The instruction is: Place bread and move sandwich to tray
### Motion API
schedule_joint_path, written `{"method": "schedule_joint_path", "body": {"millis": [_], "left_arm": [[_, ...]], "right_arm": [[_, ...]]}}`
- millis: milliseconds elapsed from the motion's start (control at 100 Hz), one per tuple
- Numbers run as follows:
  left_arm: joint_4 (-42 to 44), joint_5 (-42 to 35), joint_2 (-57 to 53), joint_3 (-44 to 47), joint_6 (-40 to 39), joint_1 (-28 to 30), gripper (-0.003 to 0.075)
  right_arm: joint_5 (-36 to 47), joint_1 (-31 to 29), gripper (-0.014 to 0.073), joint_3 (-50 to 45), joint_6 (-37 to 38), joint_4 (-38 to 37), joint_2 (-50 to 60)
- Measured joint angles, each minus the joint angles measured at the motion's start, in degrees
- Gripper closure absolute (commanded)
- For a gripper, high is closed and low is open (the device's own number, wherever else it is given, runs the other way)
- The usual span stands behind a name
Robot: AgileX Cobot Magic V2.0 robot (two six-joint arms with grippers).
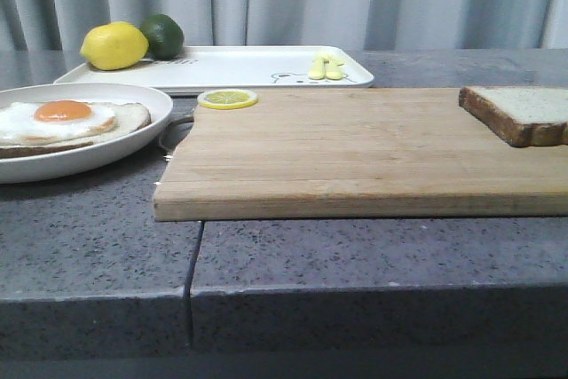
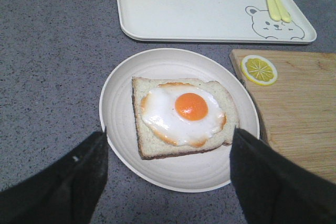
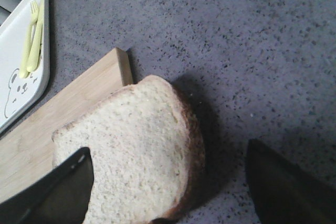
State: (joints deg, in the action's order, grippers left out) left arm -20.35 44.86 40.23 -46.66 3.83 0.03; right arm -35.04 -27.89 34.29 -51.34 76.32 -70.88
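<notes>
The bread, a thick pale slice with a brown crust, lies on the right end of the wooden board; it also shows in the right wrist view, overhanging the board's corner. My right gripper is open above it, one finger over the slice, the other over the counter. The sandwich, an egg-topped slice, sits on the round white plate, at left in the front view. My left gripper is open above the plate's near edge. The white bear tray lies behind.
A lemon and a lime sit on the tray's left end, yellow cutlery at its right. A lemon slice lies on the board's far left corner. Grey curtains hang behind the stone counter.
</notes>
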Motion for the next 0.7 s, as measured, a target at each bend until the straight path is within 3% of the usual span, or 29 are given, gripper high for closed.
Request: {"method": "schedule_joint_path", "body": {"millis": [700], "left_arm": [[0.0,0.0,0.0,0.0,0.0,0.0,0.0258]], "right_arm": [[-1.2,0.0,-0.0001,0.0,-2.4,2.4,-4.9]]}}
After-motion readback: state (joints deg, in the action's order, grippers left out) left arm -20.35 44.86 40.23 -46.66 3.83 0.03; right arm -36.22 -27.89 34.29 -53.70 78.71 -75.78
